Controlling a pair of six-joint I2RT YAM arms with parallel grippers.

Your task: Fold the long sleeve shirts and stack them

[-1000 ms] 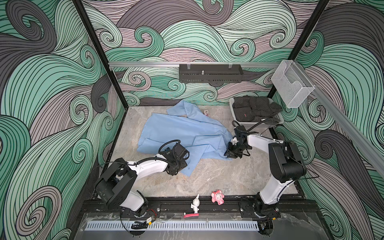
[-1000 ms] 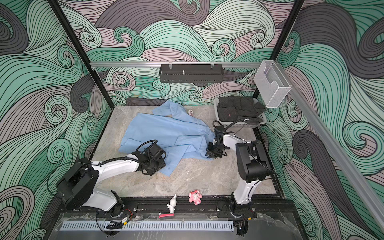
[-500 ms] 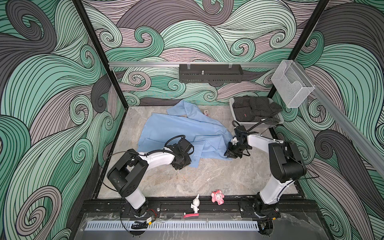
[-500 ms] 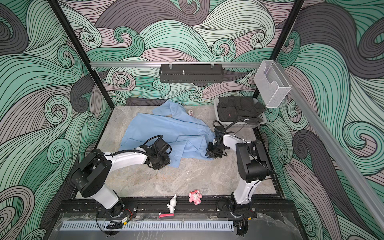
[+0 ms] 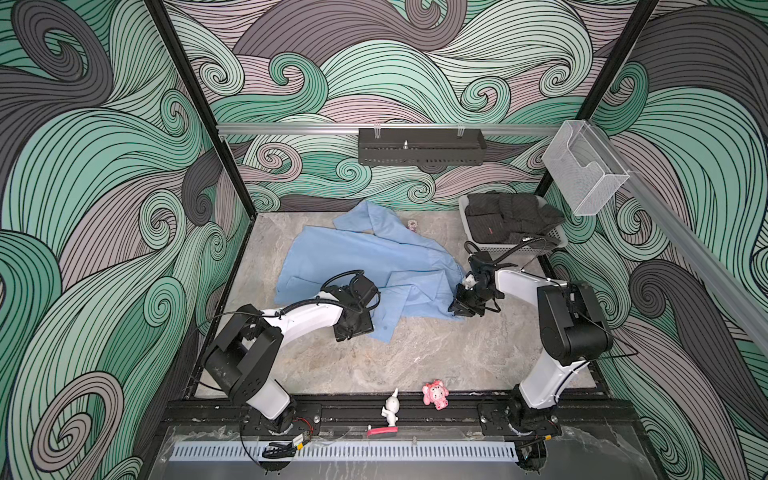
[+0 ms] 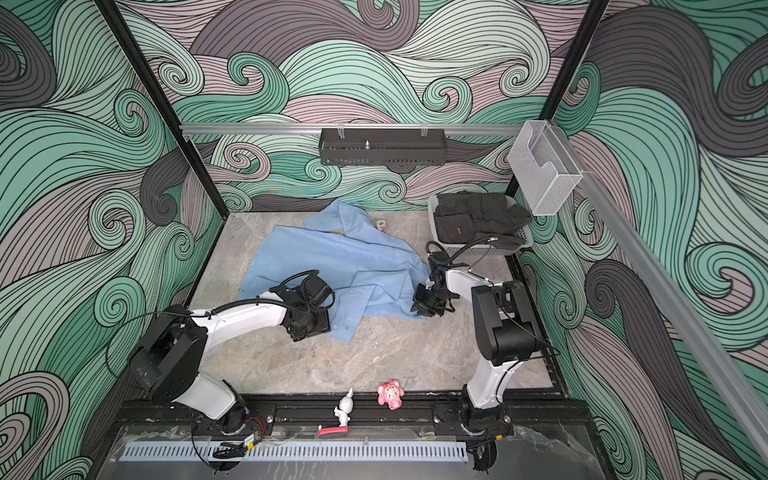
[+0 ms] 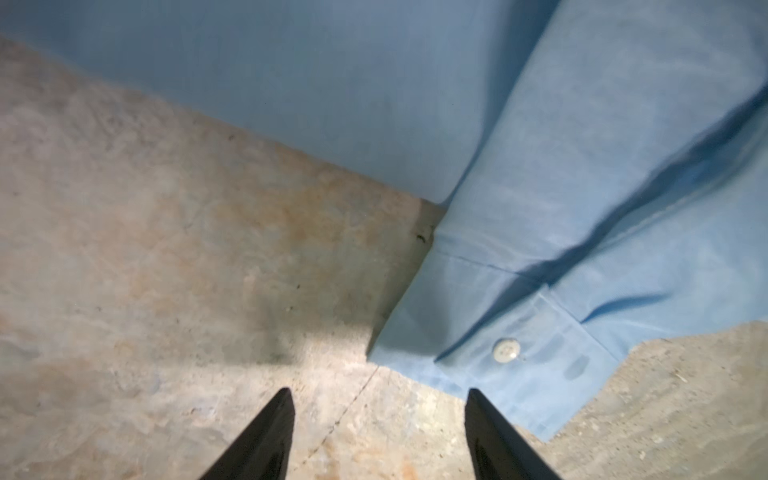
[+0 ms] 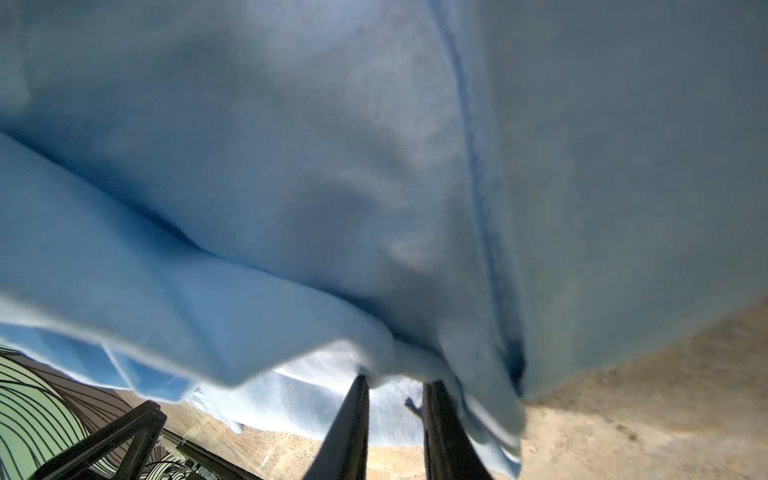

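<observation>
The left tool (image 7: 378,392) stands open and empty over bare tabletop (image 7: 166,249), just beside the cuff (image 7: 519,361) — the right tool (image 8: 397,380) stands slightly open at a bunched edge of the light-blue shirt (image 5: 365,257). The shirt lies spread mid-tabletop, between the two tools.

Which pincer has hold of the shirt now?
Neither: the right pincer stands slightly open at an edge of the blue shirt; the left pincer stands open over the table beside the cuff.

Bare front tabletop (image 5: 415,357); shirt (image 5: 353,253), basket (image 5: 505,249) behind
</observation>
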